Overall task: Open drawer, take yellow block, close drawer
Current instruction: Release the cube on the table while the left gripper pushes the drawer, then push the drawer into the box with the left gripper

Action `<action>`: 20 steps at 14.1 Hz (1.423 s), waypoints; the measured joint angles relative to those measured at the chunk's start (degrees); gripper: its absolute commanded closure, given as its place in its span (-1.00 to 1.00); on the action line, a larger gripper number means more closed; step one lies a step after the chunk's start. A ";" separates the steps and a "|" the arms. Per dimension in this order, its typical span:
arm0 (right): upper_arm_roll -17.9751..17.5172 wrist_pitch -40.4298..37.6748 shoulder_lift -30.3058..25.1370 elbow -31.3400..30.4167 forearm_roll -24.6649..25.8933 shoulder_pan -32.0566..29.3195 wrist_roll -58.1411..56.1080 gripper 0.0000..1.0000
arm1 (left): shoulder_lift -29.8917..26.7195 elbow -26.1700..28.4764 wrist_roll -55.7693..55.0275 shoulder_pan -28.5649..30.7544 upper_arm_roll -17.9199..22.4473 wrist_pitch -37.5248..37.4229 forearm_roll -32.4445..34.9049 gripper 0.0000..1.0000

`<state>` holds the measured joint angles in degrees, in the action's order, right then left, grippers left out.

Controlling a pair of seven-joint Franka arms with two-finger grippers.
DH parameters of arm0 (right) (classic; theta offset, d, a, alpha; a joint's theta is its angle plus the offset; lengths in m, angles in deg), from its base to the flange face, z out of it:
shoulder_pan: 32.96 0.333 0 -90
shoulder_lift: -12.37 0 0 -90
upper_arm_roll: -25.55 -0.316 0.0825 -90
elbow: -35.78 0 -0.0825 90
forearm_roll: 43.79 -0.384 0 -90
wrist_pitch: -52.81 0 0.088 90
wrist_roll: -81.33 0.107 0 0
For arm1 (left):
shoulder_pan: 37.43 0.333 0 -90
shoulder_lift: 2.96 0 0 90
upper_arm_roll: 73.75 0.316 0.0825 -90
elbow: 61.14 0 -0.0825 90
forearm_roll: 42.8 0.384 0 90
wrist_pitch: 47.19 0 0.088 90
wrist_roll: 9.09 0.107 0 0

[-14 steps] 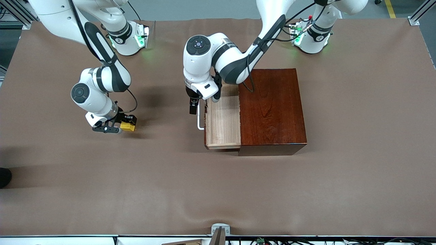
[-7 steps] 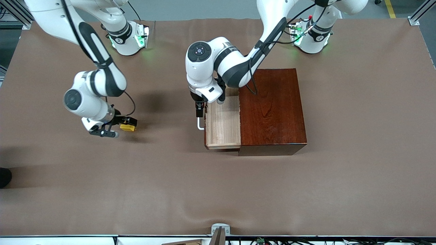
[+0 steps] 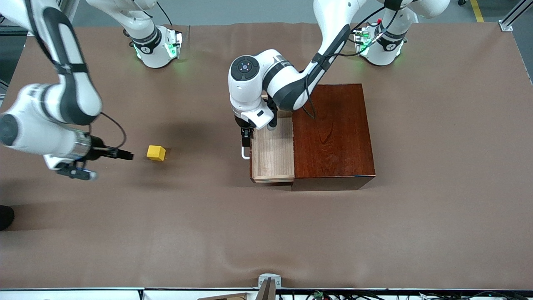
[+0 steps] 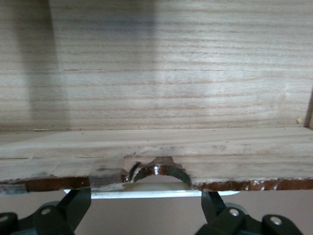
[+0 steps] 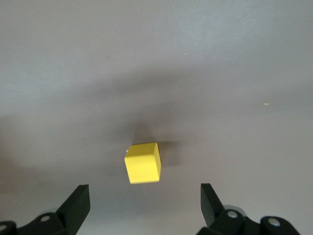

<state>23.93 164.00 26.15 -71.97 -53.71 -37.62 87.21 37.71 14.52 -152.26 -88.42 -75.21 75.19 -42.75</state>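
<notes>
The yellow block (image 3: 156, 153) lies alone on the brown table, well toward the right arm's end from the drawer; in the right wrist view the block (image 5: 143, 162) sits just ahead of the fingertips. My right gripper (image 3: 125, 156) (image 5: 144, 196) is open and empty, apart from the block. The drawer (image 3: 272, 150) is pulled out of the mahogany box (image 3: 333, 133), and its pale-wood tray (image 4: 156, 73) holds nothing. My left gripper (image 3: 246, 139) (image 4: 145, 200) is open at the drawer front, its fingers standing above the white handle (image 3: 244, 153) (image 4: 146, 194).
The brown mat (image 3: 266, 233) covers the whole table. Both arm bases (image 3: 156, 46) (image 3: 381, 46) stand along the edge farthest from the front camera. The box is the only tall obstacle.
My right gripper has opened, let go of the yellow block and drawn back toward the right arm's end. The block stays on the table. My left gripper has shifted slightly along the drawer front toward the handle.
</notes>
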 measured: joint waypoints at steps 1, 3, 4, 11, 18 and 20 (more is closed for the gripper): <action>0.01 -4.45 -0.33 3.55 0.00 -0.60 0.00 -1.00 | 0.00 -0.09 0.00 -0.01 0.11 -0.20 0.01 -1.00; 0.02 -13.17 -0.74 10.95 -0.01 -1.20 0.11 -1.00 | -0.01 -0.40 0.03 -0.04 0.33 -1.51 0.03 -1.00; 0.03 -17.04 -0.92 14.12 0.01 -1.30 0.15 -1.00 | -0.01 -0.63 0.13 -0.04 0.47 -2.33 0.09 -1.00; -0.02 -23.84 -7.12 22.82 5.87 -1.41 0.24 -1.00 | -0.01 -1.58 0.34 -0.38 1.71 -5.94 0.12 -1.00; -0.53 -21.27 -9.52 22.89 10.40 -1.40 0.18 -1.00 | 0.01 -2.10 0.27 -0.78 3.82 -11.75 2.83 -1.00; -0.58 -21.09 -9.52 22.93 10.46 -1.40 -0.36 -1.00 | 0.01 -1.86 0.28 -0.75 4.34 -13.36 3.48 -1.00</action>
<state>23.36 142.90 16.63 -49.04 -43.25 -39.02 86.85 37.72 12.66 -151.99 -89.17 -70.87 61.83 -39.27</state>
